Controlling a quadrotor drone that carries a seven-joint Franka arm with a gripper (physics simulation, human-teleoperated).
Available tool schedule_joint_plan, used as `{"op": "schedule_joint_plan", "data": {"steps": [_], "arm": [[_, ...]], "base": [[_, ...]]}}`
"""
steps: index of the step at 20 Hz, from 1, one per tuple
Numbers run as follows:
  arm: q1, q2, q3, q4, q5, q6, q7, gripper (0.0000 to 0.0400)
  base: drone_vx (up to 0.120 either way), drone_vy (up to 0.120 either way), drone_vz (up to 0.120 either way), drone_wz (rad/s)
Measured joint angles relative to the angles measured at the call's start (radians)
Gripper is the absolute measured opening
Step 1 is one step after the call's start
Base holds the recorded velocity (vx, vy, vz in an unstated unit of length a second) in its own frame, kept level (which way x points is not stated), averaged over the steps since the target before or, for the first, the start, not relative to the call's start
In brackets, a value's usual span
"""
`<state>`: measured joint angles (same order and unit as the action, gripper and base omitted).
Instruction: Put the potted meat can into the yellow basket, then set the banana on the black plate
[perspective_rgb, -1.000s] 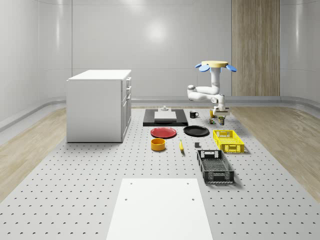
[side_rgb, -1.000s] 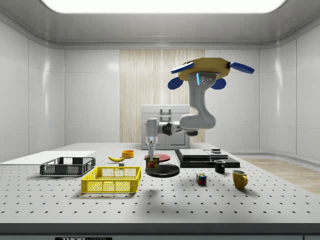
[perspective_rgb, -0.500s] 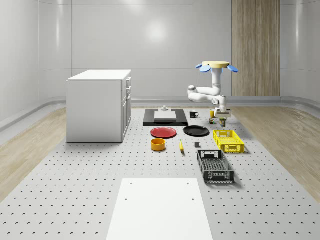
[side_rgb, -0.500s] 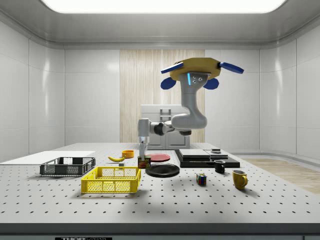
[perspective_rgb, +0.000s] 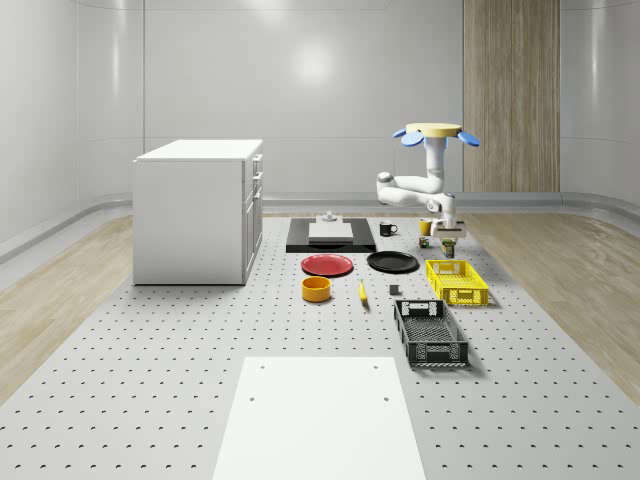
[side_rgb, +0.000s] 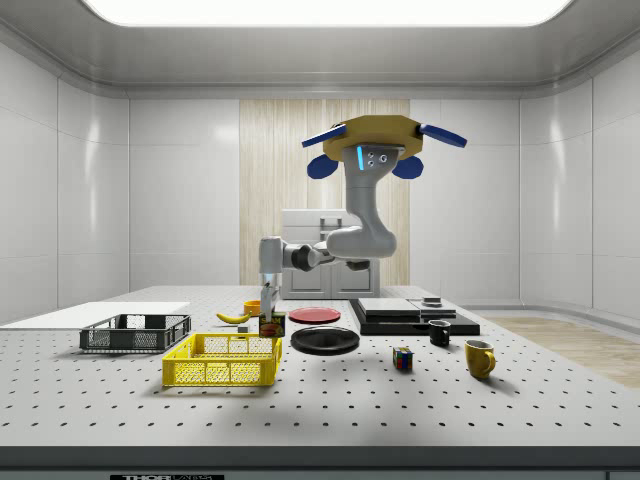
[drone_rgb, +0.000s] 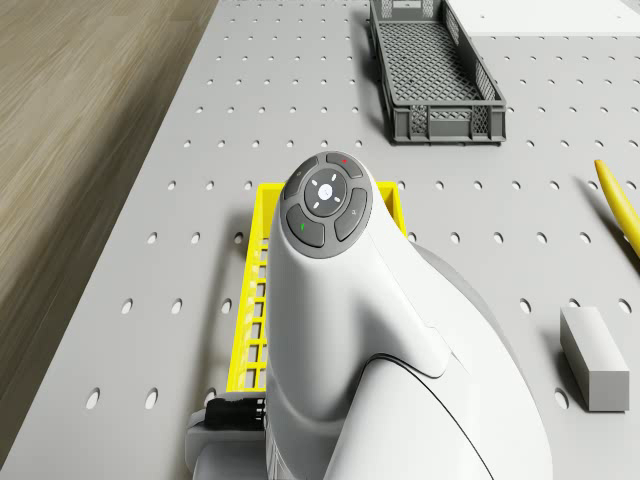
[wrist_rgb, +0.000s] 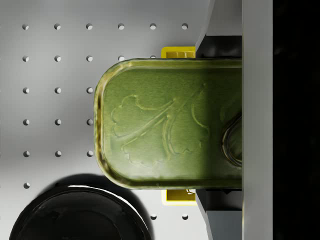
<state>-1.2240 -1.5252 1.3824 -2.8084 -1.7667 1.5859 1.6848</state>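
The drone (side_rgb: 375, 140) hovers above the table, near the black plate (side_rgb: 325, 340). Its arm reaches down to the gripper (side_rgb: 269, 314), which is shut on the potted meat can (side_rgb: 271, 326). The can hangs just above the end of the yellow basket (side_rgb: 225, 360) nearest the plate. From the whole-scene view, the gripper (perspective_rgb: 449, 235) holds the can (perspective_rgb: 449, 244) over the far end of the basket (perspective_rgb: 456, 281). The wrist view shows the can's green top (wrist_rgb: 170, 122) and the black plate (wrist_rgb: 75, 215) beside it. The banana (perspective_rgb: 362, 292) lies on the table near the black plate (perspective_rgb: 392, 262).
A black crate (perspective_rgb: 430, 332) sits in front of the basket. A red plate (perspective_rgb: 327, 265), an orange bowl (perspective_rgb: 316, 289) and a white cabinet (perspective_rgb: 198, 210) stand toward the whole-scene view's left. A cube (side_rgb: 403, 358) and mugs (side_rgb: 479, 357) lie on the side view's right.
The drone and arm have moved toward the side view's left with the can, from beside the black plate to over the basket's end.
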Motion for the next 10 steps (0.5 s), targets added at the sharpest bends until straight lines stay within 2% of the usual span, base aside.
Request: {"op": "schedule_joint_plan", "data": {"steps": [7,10], "arm": [[-0.002,-0.008,0.001,0.0,0.003,0.007,0.001,0.0291],[-0.002,-0.01,0.001,0.0,0.004,0.01,0.002,0.0291]], "base": [[0.12,0.0,0.0,0.0],[0.12,0.0,-0.12,0.0]]}}
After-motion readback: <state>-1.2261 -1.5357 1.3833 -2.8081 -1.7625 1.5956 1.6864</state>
